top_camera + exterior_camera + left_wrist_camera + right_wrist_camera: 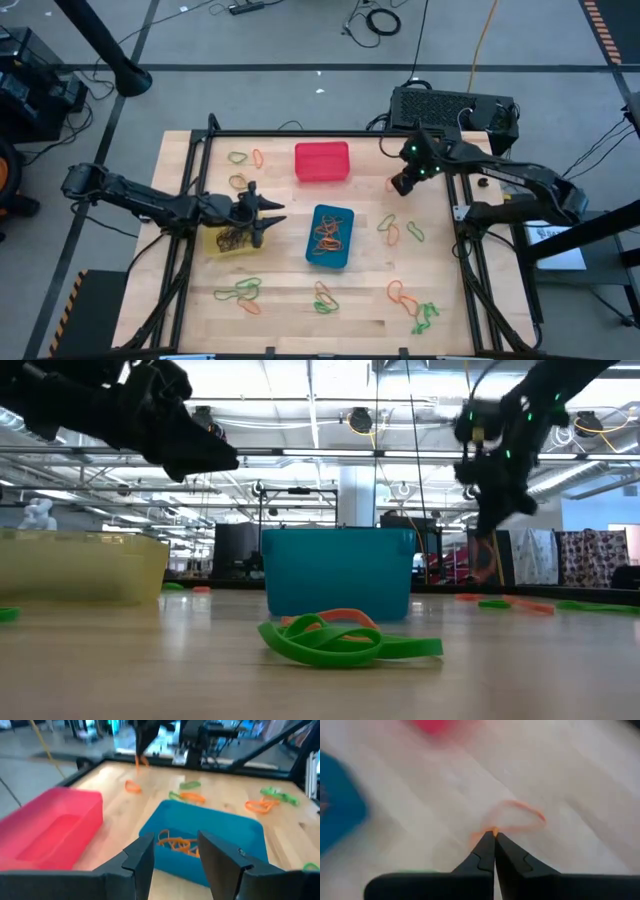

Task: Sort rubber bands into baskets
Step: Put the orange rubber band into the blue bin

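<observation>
Two dark, jointed arms of matte black segments. Right gripper (403, 184): small green indicator lights on the wrist housing. Left gripper (172, 857): black, angular, tapering fingers (142, 857) with bevelled edges.

Red basket (322, 162) sits empty at back-center; blue basket (330, 236) has orange bands (328, 234); yellow basket (231, 240) w/ dark bands (233, 239). Loose orange/green rubber bands (322, 298) scattered around; one orange band (512, 818) pinched, dangling.
</observation>
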{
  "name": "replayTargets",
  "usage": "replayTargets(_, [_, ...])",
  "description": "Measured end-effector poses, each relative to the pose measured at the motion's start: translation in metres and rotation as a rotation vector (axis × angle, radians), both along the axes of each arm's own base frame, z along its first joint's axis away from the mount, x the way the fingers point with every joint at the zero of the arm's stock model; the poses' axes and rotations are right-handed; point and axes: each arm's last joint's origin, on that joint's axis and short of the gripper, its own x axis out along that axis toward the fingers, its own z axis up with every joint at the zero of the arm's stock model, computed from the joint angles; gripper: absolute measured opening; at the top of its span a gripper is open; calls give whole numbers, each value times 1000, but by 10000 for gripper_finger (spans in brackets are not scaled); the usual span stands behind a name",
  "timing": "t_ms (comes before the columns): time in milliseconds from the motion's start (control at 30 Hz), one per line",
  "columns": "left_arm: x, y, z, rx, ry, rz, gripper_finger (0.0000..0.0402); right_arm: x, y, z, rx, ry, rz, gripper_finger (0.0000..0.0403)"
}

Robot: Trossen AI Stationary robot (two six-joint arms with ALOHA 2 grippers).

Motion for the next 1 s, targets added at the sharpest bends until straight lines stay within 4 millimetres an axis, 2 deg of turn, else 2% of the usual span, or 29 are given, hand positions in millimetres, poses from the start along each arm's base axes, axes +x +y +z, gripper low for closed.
replayTargets(200, [6, -1, 13, -61, 148, 27, 157, 27, 30, 33, -83, -216, 155, 0])
replayTargets(300, [5, -1, 13, -84, 206, 41, 157, 46, 48, 38, -116, -302, 249, 0])
replayTargets(500, [2, 3, 14, -132, 343, 94, 157, 89, 85, 26, -153, -398, 446, 0])
replayTargets(633, [-1, 8, 19, -157, 438, 148, 157, 113, 105, 12, -207, -400, 521, 0])
replayTargets(867, [-3, 15, 39, -160, 525, 193, 157, 147, 127, -4, -206, -340, 624, 0])
replayTargets(1000, [-8, 14, 40, -173, 610, 161, 157, 160, 135, -6, -207, -330, 658, 2])
